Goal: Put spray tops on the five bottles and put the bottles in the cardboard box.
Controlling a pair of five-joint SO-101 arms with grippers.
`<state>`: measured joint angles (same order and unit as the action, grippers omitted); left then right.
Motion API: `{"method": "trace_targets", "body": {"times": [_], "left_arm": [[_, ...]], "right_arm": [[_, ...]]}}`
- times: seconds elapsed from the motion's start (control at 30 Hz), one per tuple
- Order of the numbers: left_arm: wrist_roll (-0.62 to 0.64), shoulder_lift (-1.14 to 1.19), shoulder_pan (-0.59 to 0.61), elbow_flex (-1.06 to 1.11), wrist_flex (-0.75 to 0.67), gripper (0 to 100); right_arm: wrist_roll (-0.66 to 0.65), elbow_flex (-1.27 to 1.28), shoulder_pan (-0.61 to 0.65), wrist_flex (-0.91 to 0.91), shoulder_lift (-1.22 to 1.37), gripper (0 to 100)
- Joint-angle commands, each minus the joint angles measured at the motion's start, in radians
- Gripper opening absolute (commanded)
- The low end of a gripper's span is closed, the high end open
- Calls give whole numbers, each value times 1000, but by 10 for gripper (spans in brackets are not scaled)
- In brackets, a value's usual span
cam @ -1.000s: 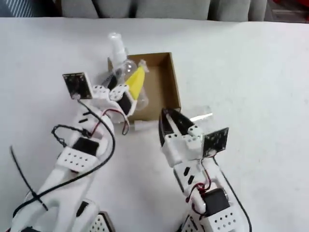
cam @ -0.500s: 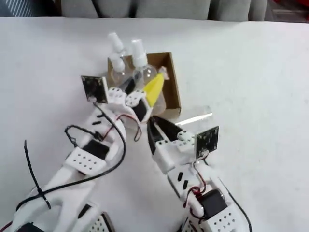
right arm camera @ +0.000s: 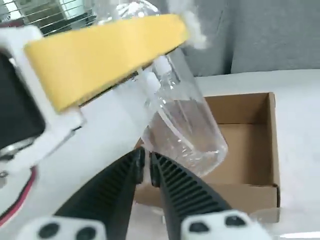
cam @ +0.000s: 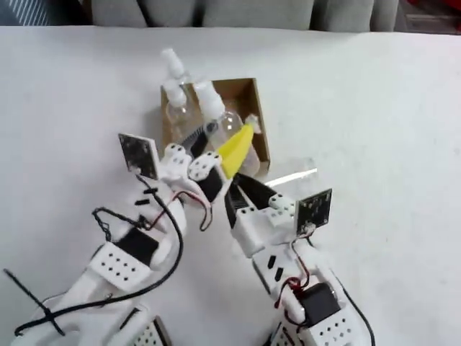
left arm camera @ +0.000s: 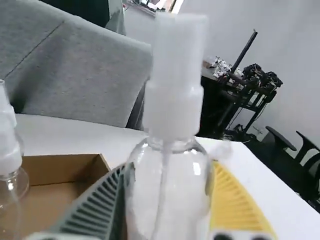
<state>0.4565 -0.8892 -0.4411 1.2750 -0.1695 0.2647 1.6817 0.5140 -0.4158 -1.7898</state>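
So, cardboard box (cam: pixel 256 108): sits open on the white table (cam: pixel 374 108), with both arms coming at it from its near side.
Left claw (cam: pixel 230 128): clamped on a clear bottle (cam: pixel 225 121). The grey finger (cam: pixel 198 137) is on one side and the yellow finger (cam: pixel 236 143) on the other, squeezing the body just below the neck.
Held bottle (left arm camera: pixel 172 165): roughly upright and already wearing its spray top (left arm camera: pixel 175 75), over the box's right half. Can't tell if its base touches the box floor.
Other bottles (cam: pixel 176 108): two more capped ones at the box's far-left corner. The nearer one is inside; can't tell whether the farther one is in or just behind the wall.
Right claw (right arm camera: pixel 147 156): black fingers pressed nearly together with nothing between them. The tips are just outside the box's near wall, right beside the held bottle's lower end.
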Motion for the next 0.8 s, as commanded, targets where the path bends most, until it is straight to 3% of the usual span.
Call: {"method": "trace_targets", "body": {"times": [0.0,0.17,0.77], "left_arm": [[-2,-51,-38,-61,158,20],[-95,-51,-42,-68,192,20],[-104,-51,-36,-48,221,20]], "right_arm": [[-2,8,-82,-1,-13,15],[-2,8,-93,-4,-13,15],[-3,8,-179,-2,-13,15]]}}
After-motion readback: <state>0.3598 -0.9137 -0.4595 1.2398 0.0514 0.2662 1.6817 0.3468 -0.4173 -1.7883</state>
